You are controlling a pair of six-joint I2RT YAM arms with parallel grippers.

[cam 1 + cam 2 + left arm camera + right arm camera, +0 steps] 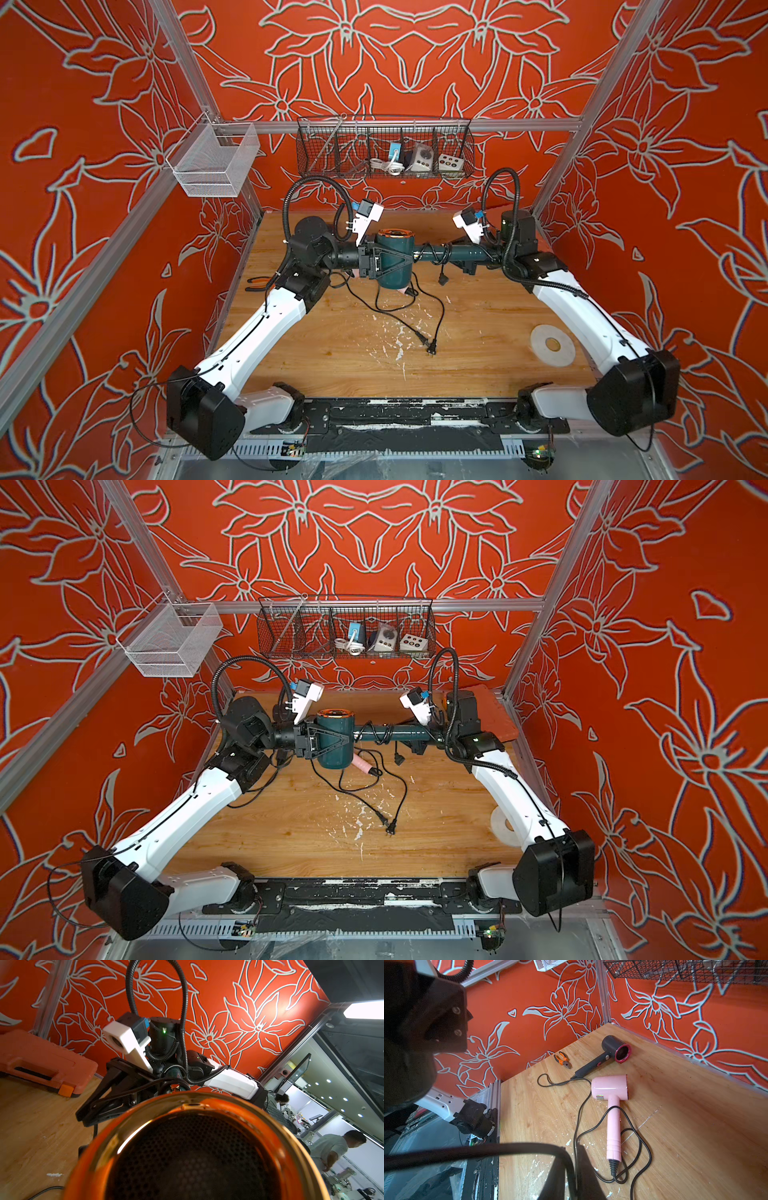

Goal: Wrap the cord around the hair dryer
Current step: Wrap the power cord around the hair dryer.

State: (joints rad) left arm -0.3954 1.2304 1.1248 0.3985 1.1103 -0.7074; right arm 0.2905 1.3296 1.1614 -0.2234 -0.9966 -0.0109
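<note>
While the teal hair dryer [392, 280] hangs above the back of the wooden table [332, 361], between the two arms, we see its barrel standing upright with the copper-ringed mesh end up. Its handle [461, 252] lies level toward the right arm. The left gripper [399, 261] is clamped across the barrel, one black finger [380, 262] lying flat on the teal shell in both top views. The black cord [440, 254] makes a few loops round the middle of the handle, and a short tail ending in what looks like a plug [443, 279] dangles beneath it. The right gripper [574, 1155] sits at the handle's far end. In its wrist view the jaws stand close together with only a thin slit between them, and a thick blurred stretch of cord runs up to them, yet we cannot tell whether it is pinched. Below lie a pink hair dryer [609, 1086], a dark grey hair dryer [612, 1047] and orange-handled pliers [563, 1059], with loose cords [579, 1118] trailing over the table. A white roll of tape [540, 340] rests near the right arm.
</note>
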